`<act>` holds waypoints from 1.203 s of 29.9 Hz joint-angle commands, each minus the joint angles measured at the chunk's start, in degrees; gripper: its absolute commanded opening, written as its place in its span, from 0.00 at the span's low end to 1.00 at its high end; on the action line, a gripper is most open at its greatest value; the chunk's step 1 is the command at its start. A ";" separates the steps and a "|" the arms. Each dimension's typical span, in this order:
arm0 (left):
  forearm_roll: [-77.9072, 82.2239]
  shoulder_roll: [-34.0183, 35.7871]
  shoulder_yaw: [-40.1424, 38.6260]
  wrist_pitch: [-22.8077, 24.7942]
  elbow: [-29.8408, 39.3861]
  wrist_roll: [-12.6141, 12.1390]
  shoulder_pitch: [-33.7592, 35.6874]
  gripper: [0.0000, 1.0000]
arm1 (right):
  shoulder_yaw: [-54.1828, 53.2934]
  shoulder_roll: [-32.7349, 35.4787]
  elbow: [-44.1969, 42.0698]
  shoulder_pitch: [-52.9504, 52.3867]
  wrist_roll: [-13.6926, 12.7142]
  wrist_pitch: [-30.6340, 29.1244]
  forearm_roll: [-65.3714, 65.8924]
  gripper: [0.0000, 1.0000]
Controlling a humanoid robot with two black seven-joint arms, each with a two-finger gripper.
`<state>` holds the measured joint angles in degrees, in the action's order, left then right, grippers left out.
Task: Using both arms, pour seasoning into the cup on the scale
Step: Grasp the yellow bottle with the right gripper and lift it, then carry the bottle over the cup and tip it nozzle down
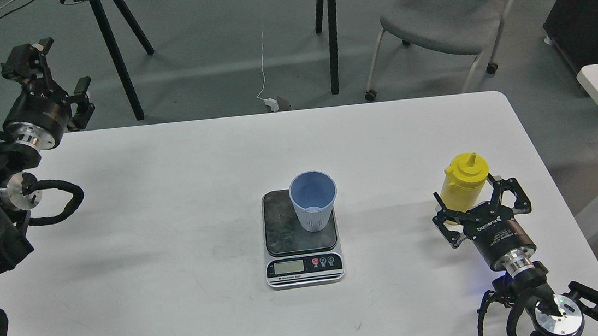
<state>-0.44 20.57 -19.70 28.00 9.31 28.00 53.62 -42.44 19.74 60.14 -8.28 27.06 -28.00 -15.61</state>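
Right end effector (476, 201) straddling seasoning (464, 180), fingers spread, cup (313, 199) on scale (303, 258)

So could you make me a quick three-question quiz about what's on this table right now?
1. True or false: the blue cup stands on the scale.
2. Which gripper has the yellow bottle between its open fingers: A) left gripper B) right gripper?
3. Fill in: the cup sits toward the platform's back ____ corner.

Key: 1 true; 2 B; 3 right.
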 commanded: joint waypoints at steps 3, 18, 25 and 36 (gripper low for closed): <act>0.00 -0.01 0.02 0.00 0.01 0.00 0.00 0.94 | 0.16 -0.32 -1.43 -0.25 0.94 0.00 2.16 0.87; 0.09 -0.01 0.19 0.00 0.09 0.00 -0.27 0.94 | -0.01 -0.76 -2.75 -2.08 0.94 0.00 7.59 0.47; 0.09 -0.27 0.19 0.00 0.18 0.00 -0.18 0.94 | 1.04 5.20 -0.30 -13.06 0.94 0.00 37.97 0.47; 0.09 -2.64 0.02 0.00 0.18 0.00 0.17 0.94 | 33.71 17.44 2.96 -44.35 0.94 17.88 60.60 0.49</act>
<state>-0.29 18.72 -19.65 27.99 9.49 28.00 53.66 -17.30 36.37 63.09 -44.95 28.00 -13.62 42.54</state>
